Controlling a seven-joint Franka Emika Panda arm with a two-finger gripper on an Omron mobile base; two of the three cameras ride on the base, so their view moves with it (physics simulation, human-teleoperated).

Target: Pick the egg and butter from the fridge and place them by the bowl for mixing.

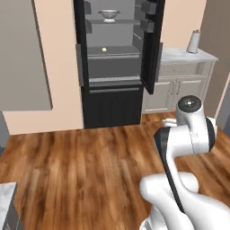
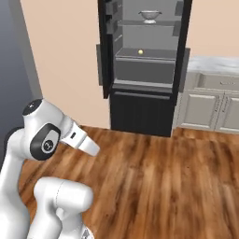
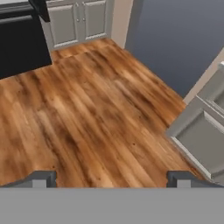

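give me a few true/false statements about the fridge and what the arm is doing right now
1. The fridge stands with its doors open. True.
2. A silver colander sits on an upper shelf inside the fridge. True.
3. The gripper is shut on a small pale round item. False: its fingertips stand wide apart over bare wood floor, holding nothing.
4. The small pale round item lies on the floor in front of the fridge. False: it rests on a shelf inside the fridge, below the colander.
5. A paper towel roll stands on the counter beside the fridge. True.
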